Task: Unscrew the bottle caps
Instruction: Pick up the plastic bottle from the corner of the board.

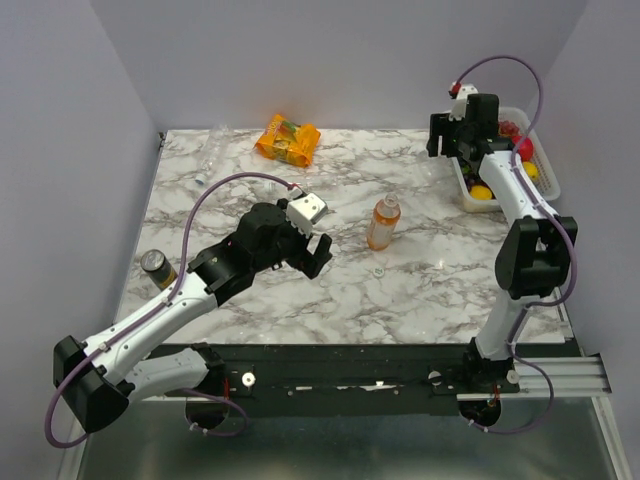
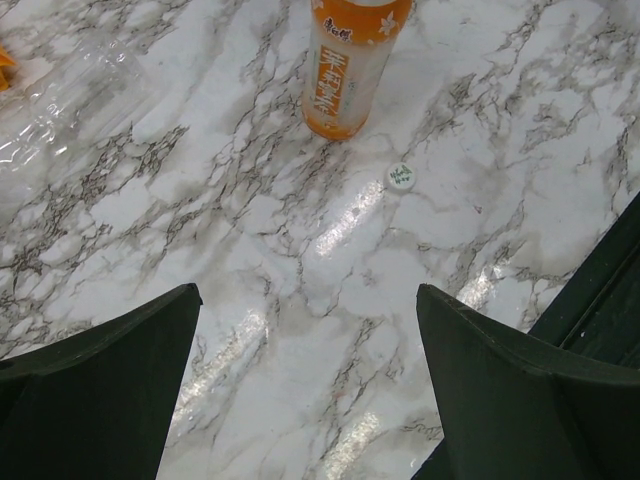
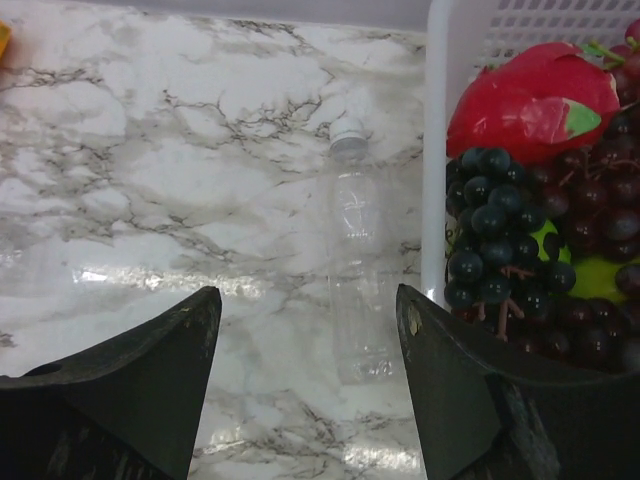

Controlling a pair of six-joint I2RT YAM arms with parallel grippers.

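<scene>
An orange bottle point(image 1: 383, 224) point(image 2: 345, 70) stands upright mid-table, its top cut off in the left wrist view. A small white cap point(image 2: 400, 176) point(image 1: 378, 270) lies loose on the marble just in front of it. My left gripper point(image 1: 322, 255) point(image 2: 305, 295) hovers open to the left of that bottle, with nothing between its fingers. A clear bottle point(image 3: 355, 280) lies on its side against the basket wall with its cap point(image 3: 348, 143) on. My right gripper point(image 1: 447, 148) point(image 3: 308, 292) hangs open above its base end, not touching it. Another clear bottle point(image 2: 60, 100) lies at the upper left of the left wrist view.
A white basket point(image 3: 435, 150) point(image 1: 463, 190) of toy fruit sits at the far right. An orange snack packet point(image 1: 288, 138) lies at the back. A dark can point(image 1: 155, 265) stands near the left edge. One more clear bottle point(image 1: 208, 158) lies at the far left.
</scene>
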